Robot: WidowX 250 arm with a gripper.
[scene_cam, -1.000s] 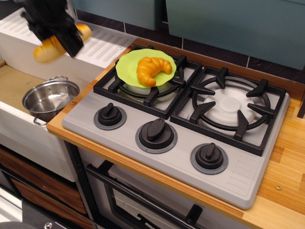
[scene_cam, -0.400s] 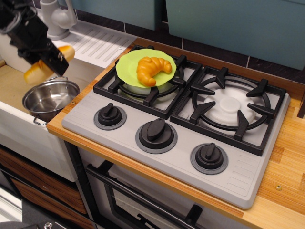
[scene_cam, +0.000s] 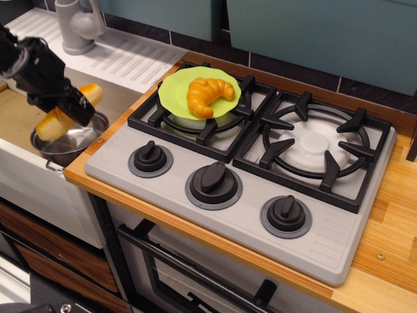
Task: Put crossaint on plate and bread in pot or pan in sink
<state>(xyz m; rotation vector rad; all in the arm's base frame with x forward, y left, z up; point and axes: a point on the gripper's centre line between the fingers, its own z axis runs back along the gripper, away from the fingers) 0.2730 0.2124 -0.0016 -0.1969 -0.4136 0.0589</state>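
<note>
Over the last second the end effector [scene_cam: 65, 104] has come down and to the left, from high over the white ribbed drainboard [scene_cam: 133, 55] to a spot directly above the pot [scene_cam: 68, 145], so the grey faucet [scene_cam: 77, 26] that it hid a second ago now shows in full. It stays clamped across the middle of the bread [scene_cam: 55, 117], whose two golden ends stick out on either side of the dark fingers, the lower end tilted down toward the pot's left rim and the upper end pointing up and right of the pot. The loaf now hangs just over the pot's mouth, and whether its low end already touches the steel cannot be told from this view. The pot itself sits in the sink [scene_cam: 16, 117], near the basin's right wall, and has not shifted. This suggests that the carry is all but over and that only the final lowering and release remain for this half of the task; since the loaf looks longer than the pot is wide, it will likely rest slanted against the rim. Well to the right of the pot, the crossaint [scene_cam: 207, 95] lies on the lime-green plate [scene_cam: 171, 94] on the stove's rear left burner [scene_cam: 195, 124], unchanged, so that half appears done.
</note>
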